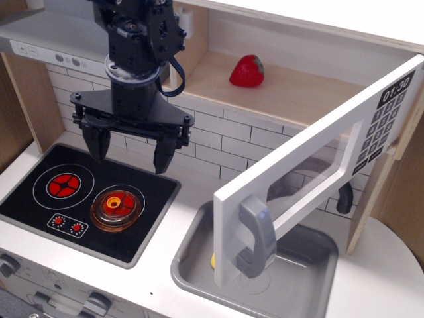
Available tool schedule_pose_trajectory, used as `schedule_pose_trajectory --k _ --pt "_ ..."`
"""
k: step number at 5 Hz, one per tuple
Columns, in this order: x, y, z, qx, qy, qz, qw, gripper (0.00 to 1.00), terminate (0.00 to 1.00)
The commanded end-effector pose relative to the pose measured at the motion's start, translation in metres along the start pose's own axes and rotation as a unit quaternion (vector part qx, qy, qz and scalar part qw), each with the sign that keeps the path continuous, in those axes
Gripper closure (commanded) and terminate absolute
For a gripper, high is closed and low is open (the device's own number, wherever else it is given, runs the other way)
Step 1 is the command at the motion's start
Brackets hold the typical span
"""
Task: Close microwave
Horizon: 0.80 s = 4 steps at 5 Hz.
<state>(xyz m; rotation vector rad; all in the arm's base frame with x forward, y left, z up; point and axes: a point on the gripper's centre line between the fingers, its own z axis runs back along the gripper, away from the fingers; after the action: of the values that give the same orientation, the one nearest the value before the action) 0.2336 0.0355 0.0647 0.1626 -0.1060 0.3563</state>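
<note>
The microwave [291, 86] is a pale wood box at the upper right with its interior exposed. Its white door [318, 179] stands swung wide open toward me, with a clear window, a grey bar handle [257, 236] at its near edge and a black keypad [384, 119] showing 01:30. A red strawberry [247, 71] lies inside the microwave. My black gripper [130, 154] hangs open and empty above the stove, left of the door and well apart from it.
A black stovetop [40, 212] with a red burner and an orange pot lid [117, 207] lies under the gripper. A grey sink [199, 265] sits below the open door. A grey range hood [46, 40] is at the upper left. White tile backs the counter.
</note>
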Motion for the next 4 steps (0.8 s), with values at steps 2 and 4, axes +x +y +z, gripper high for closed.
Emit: schedule_pose_trajectory --k 2,4 --pt "0.011 -0.027 0.031 -0.018 -0.008 0.049 0.9986 0.00 0.00" --pt "0.030 -0.074 0.106 -0.066 -0.015 0.069 0.9953 0.00 0.00"
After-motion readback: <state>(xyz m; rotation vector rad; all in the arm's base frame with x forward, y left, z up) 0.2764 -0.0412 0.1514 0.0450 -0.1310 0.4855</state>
